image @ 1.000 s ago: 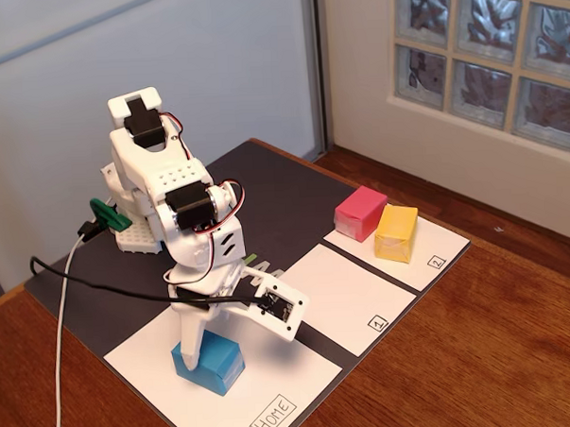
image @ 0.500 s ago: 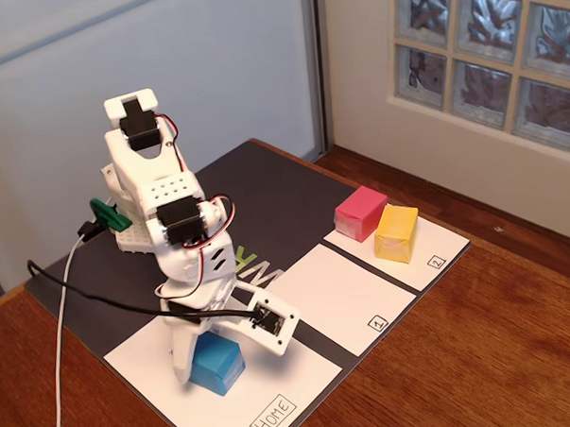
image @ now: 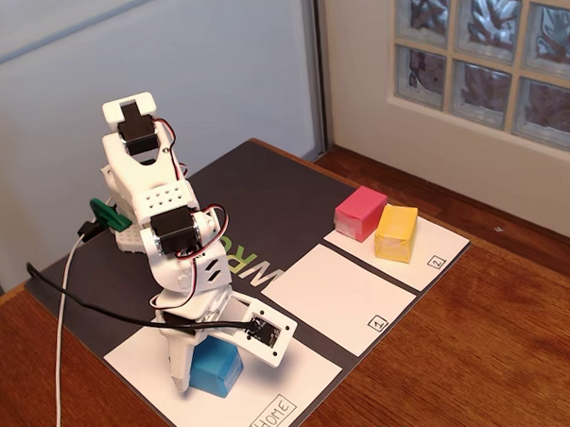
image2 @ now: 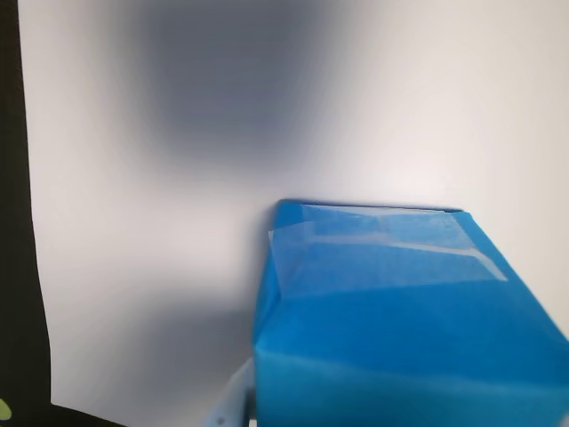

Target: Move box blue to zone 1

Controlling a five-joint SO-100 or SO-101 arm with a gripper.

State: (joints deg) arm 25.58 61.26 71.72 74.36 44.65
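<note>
The blue box (image: 216, 368) rests on the white panel marked "Home" (image: 292, 379) at the front of the fixed view. My gripper (image: 221, 363) is lowered over it, with one white finger (image: 182, 362) at its left and the other jaw across its top right. In the wrist view the blue box (image2: 400, 329) fills the lower right, and one pale finger (image2: 233, 400) stands beside its left face with a thin dark gap between. The other finger is hidden. Zone 1 (image: 331, 292) is the bare white panel to the right of Home.
The pink block (image: 361, 212) and the yellow block (image: 397, 232) stand on the panel marked "2" (image: 436, 254) at the far right. A black mat (image: 265, 195) lies under the panels. A white cable (image: 63, 327) trails at the left. A wall and glass-block window stand behind.
</note>
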